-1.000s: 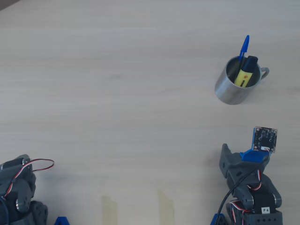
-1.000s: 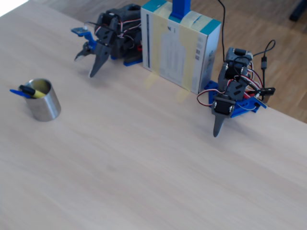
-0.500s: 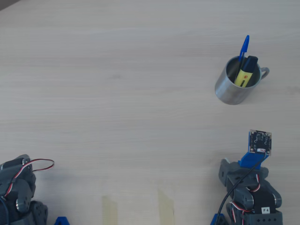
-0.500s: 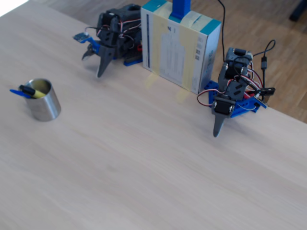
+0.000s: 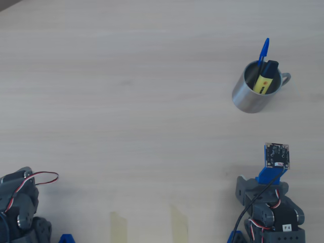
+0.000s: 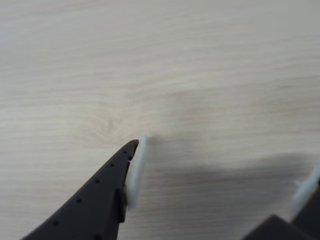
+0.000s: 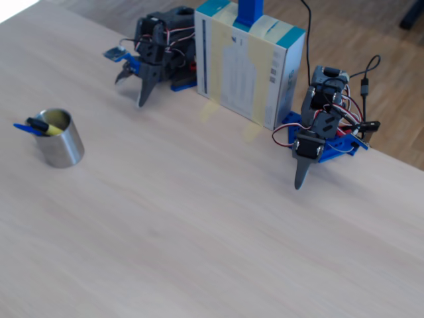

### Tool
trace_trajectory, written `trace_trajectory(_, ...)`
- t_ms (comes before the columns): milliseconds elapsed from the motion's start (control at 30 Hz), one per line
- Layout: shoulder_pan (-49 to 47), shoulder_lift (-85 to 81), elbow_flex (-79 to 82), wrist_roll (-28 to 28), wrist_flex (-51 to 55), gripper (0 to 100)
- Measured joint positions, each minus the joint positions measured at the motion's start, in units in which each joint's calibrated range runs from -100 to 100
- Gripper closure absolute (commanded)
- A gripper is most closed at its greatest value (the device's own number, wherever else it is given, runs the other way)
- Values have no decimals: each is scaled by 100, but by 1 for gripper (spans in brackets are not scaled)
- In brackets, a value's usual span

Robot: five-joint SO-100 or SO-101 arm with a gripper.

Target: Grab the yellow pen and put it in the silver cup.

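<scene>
I see the table [image 5: 126, 101] bare across its middle. The silver cup [image 5: 248, 96] stands toward the overhead view's top right corner, and the yellow pen [image 5: 264, 81] leans inside it beside a blue ballpoint [image 5: 263, 50], so I judge the job done. My gripper [image 6: 215, 185] hangs empty, jaws parted, touching nothing.

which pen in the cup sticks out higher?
The thin blue ballpoint pen; it rises well past the silver cup rim, while the yellow highlighter barely clears it.

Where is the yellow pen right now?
In the overhead view's upper right, the yellow pen stands inside the silver cup, beside a blue pen.
</scene>
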Motion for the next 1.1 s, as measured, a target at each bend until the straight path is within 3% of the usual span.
trace_trajectory(600,0,0,-9,195,0,55)
trace_trajectory(867,42,0,-9,195,0,71)
trace_trajectory(1100,42,0,-9,205,0,75)
